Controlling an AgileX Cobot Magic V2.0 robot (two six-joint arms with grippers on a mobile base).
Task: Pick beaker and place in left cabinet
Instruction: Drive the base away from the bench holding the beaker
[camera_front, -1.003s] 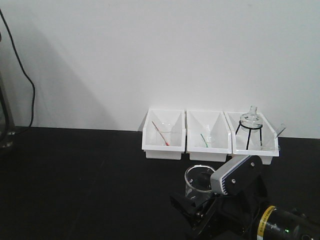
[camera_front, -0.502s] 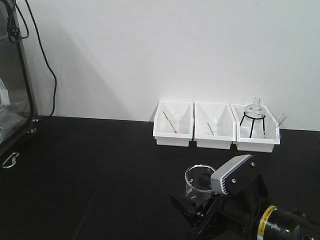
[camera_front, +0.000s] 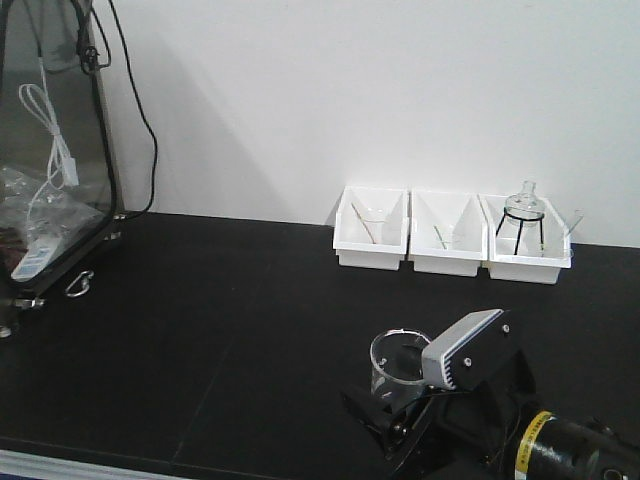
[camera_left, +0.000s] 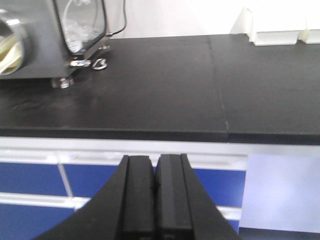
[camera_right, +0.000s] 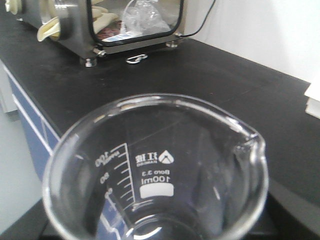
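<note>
Holding the beaker (camera_front: 398, 362) upright, the right hand (camera_front: 386, 408) sits at the lower right of the front view. Its black fingers (camera_front: 366, 408) are closed about the lower part of the glass, though the contact itself is partly hidden. A grey-and-white camera housing (camera_front: 465, 352) on the wrist stands just to the right of the beaker. The right wrist view is almost filled by the beaker's open rim, with the pouring lip to the right and a white scale and a "100ml" mark on the far wall. The glass looks empty.

The left hand (camera_left: 155, 200) is closed with nothing in it, its 2 black fingers (camera_left: 137, 200) pressed flat together. It hangs in front of the black desk (camera_front: 200, 320), a little higher than its top.

At the back of the desk, against the white wall, 3 white bins (camera_front: 448, 245) stand side by side, well apart from the beaker. The right one holds a round glass flask (camera_front: 524, 203) on a black tripod; the other 2 each hold a thin rod (too small to tell more).

At the far left of the desk stands a glass-fronted box (camera_front: 55, 170) with a dark frame. A white cord (camera_front: 55, 140) hangs inside it, and a black cable (camera_front: 140, 110) runs down the wall beside it. A small metal clip (camera_front: 78, 286) lies on the desk just beside its corner.
</note>
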